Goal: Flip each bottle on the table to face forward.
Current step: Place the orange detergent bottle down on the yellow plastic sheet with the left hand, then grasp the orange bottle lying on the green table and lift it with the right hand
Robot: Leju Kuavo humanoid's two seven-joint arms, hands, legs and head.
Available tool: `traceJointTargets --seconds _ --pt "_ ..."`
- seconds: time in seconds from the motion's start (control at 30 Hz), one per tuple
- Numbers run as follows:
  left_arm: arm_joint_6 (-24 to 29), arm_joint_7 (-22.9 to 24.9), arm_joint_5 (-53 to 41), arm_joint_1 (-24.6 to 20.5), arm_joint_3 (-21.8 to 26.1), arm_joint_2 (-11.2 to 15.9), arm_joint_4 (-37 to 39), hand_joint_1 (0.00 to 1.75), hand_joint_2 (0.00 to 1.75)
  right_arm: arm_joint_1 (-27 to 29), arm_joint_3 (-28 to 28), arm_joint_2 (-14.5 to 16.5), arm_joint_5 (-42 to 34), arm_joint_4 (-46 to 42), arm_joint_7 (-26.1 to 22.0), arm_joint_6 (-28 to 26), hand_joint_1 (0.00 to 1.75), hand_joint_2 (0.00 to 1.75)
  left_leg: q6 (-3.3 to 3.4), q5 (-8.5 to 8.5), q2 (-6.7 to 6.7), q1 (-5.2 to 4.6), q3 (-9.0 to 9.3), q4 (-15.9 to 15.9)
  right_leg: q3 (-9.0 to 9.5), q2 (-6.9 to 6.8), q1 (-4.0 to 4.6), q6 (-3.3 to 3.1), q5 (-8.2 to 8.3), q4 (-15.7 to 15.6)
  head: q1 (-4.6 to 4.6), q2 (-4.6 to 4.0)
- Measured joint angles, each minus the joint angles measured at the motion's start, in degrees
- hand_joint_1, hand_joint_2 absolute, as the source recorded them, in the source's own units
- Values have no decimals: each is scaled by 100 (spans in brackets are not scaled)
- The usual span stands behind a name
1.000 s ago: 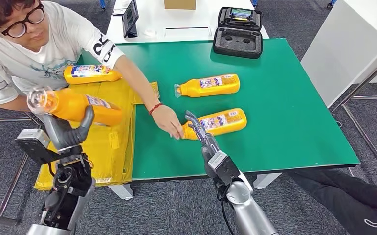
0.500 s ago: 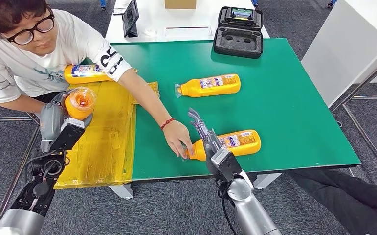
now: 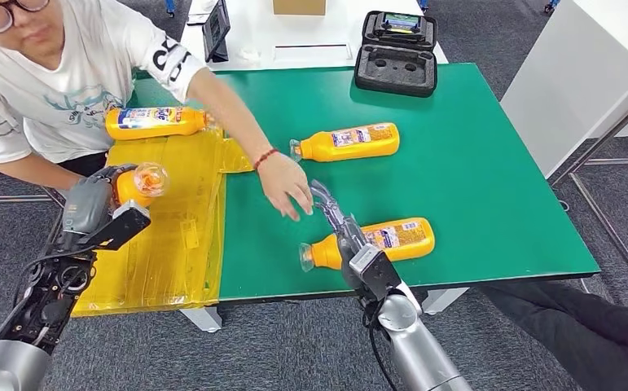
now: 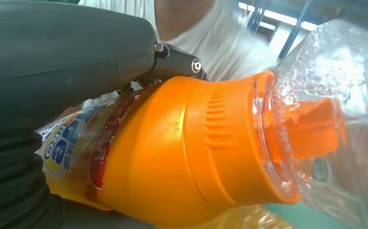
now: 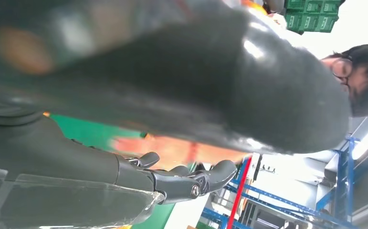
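Left hand (image 3: 90, 204) grips a bottle (image 3: 135, 182). Person's hand (image 3: 287, 192) is still beside the right fingers; near bottle (image 3: 371, 239) lies under right fingers (image 3: 327, 204), released.

Green worktop (image 3: 489, 163), with yellow plastic sheeting (image 3: 176, 228) draped over its left edge. Open black foam-lined case (image 3: 397, 53) at the far edge, a device in its lid. White table (image 3: 253, 32) behind it carries a dark tablet-like stand (image 3: 216, 29) and a cardboard box (image 3: 299, 6). Person in white t-shirt (image 3: 58, 73) at left, arm out over the worktop, red bracelet (image 3: 264, 156) on the wrist. White panel (image 3: 579, 73) at right, grey carpet floor (image 3: 294, 350).
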Motion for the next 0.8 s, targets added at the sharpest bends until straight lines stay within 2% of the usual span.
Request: traceJointTargets --seconds 0.2,0.33,0.8 --pt "-143 327 -758 -293 -242 281 347 175 175 -74 8 -1 -142 106 -22 206 0 0 0 0 -2 0 0 0 0 0 0 0 0 0 1 0" --pt "-604 422 -1087 -533 -461 447 588 175 175 -93 9 6 -166 182 -22 291 0 0 -1 1 -2 0 0 0 1 0 0 0 0 0 1 0" --pt "-978 504 -1266 -823 -809 510 1079 175 175 -94 10 14 -86 262 -36 307 0 0 0 1 0 0 -1 0 -1 0 -1 0 0 0 1 -1"
